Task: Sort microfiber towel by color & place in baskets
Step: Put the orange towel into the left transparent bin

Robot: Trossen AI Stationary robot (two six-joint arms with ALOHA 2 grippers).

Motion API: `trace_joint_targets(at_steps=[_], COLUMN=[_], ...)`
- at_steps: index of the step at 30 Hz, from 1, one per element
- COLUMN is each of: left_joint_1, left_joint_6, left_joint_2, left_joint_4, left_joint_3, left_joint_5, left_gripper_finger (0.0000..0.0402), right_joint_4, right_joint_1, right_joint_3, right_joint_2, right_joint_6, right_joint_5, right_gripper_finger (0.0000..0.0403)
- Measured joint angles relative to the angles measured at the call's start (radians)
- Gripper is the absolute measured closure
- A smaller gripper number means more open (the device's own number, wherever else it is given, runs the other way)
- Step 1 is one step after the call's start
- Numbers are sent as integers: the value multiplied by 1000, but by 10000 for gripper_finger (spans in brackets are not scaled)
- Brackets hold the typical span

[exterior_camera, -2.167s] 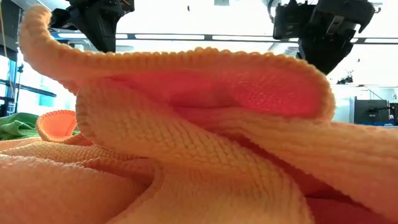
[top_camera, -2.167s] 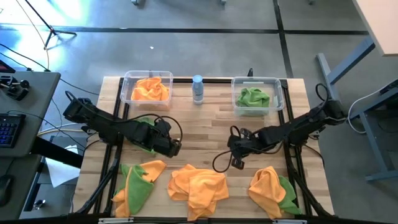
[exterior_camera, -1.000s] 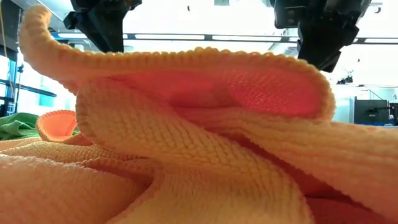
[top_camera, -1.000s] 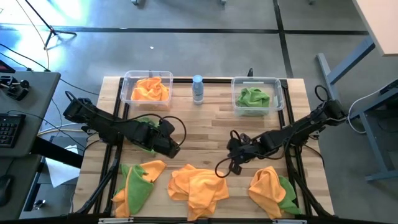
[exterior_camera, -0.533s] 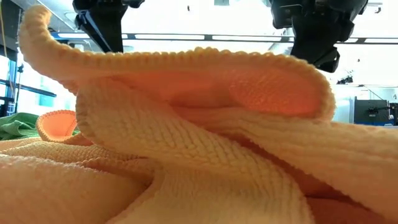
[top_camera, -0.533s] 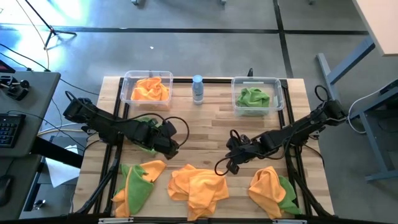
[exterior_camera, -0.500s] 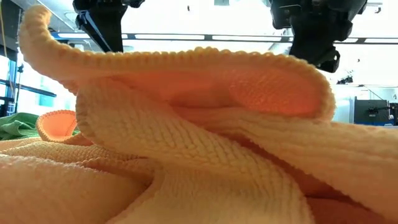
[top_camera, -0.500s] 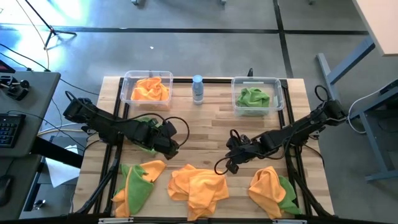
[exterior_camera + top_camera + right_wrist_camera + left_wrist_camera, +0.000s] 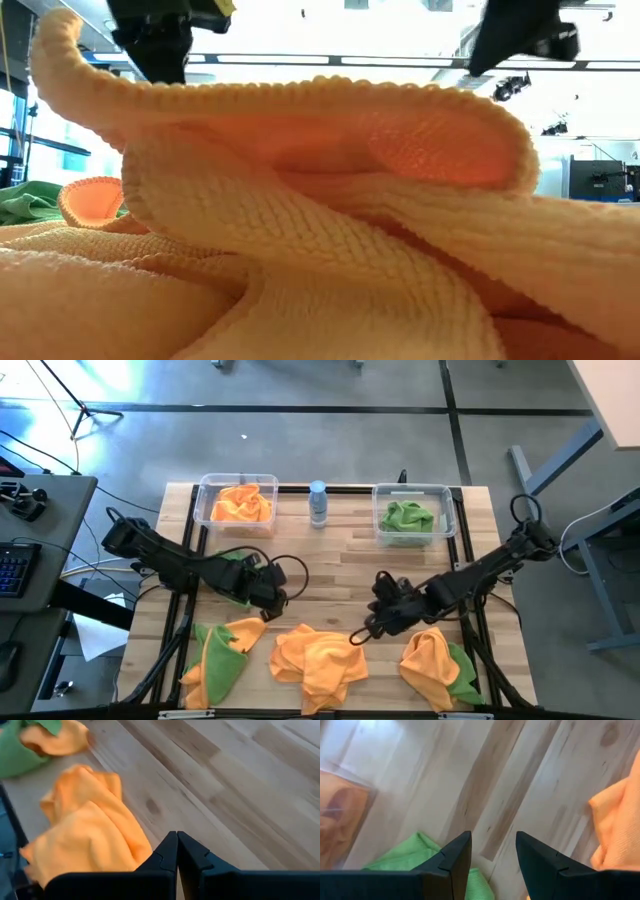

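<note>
The right gripper (image 9: 372, 626), fingers pressed together, has risen near the middle orange towel heap (image 9: 318, 658); the left gripper (image 9: 277, 597) hovers parted.

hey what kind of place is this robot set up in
Probably a robotics lab or workshop: a wooden table on a bare concrete floor, a desk with a keyboard beside it, and ceiling strip lights.

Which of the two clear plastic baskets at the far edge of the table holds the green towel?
The see-through plastic basket on the right arm's side holds the green microfiber towel. The other see-through basket holds only orange cloth.
</note>
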Motion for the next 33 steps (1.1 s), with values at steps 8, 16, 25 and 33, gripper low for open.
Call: trace_joint_targets(at_steps=[8, 16, 25, 33], left_joint_1=[0, 0, 1, 1], left_joint_6=[36, 105, 124, 124], left_joint_2=[0, 0, 0, 0], left_joint_4=[10, 70, 85, 97], left_joint_3=[-37, -37, -37, -37], left_joint_5=[10, 9, 11, 13], left_gripper_finger=[257, 257, 257, 257], right_joint_4=[-324, -417, -423, -431], right_joint_1=[55, 94, 122, 123], right_joint_3=[75, 75, 75, 75], right_joint_2=[0, 0, 0, 0], right_joint_6=[254, 412, 436, 440], right_joint_5=[-122, -175, -175, -175], right_gripper_finger=[403, 403, 403, 403])
